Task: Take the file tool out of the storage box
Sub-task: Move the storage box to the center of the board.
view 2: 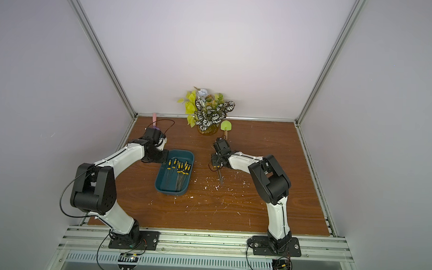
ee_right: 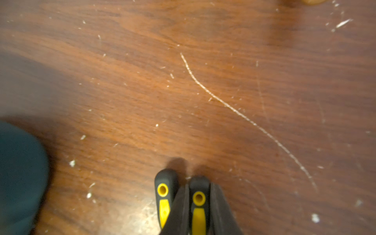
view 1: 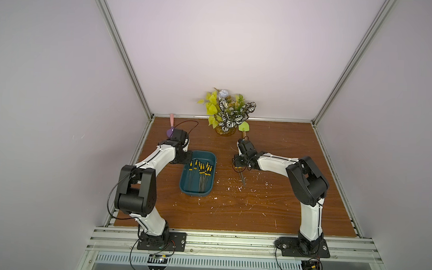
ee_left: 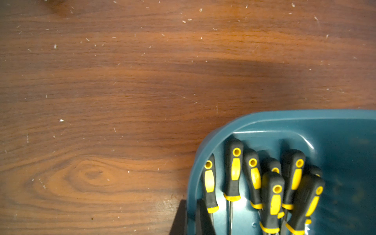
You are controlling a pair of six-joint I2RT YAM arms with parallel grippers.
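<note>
The dark teal storage box [view 1: 204, 155] [view 2: 181, 153] sits left of the table's centre, with several black-and-yellow file tools [view 1: 201, 167] [ee_left: 274, 193] inside. My left gripper [ee_left: 191, 203] [view 1: 187, 157] is shut on the box's wall at its far left corner, one finger inside and one outside. Right of the box, my right gripper [ee_right: 199, 191] [view 1: 241, 166] is shut on the handle of one file tool [ee_right: 199, 203]. That tool's thin shaft [view 1: 243, 178] [view 2: 220, 178] points down and toward the front. A second file handle [ee_right: 163, 195] lies against the outside of one finger.
A potted plant [view 1: 226, 113] stands at the back centre, with a green trowel [view 1: 244, 128] beside it. A pink-handled tool [view 1: 171, 123] lies at the back left. White chips [view 1: 237, 189] speckle the wooden table. Aluminium rails edge the table.
</note>
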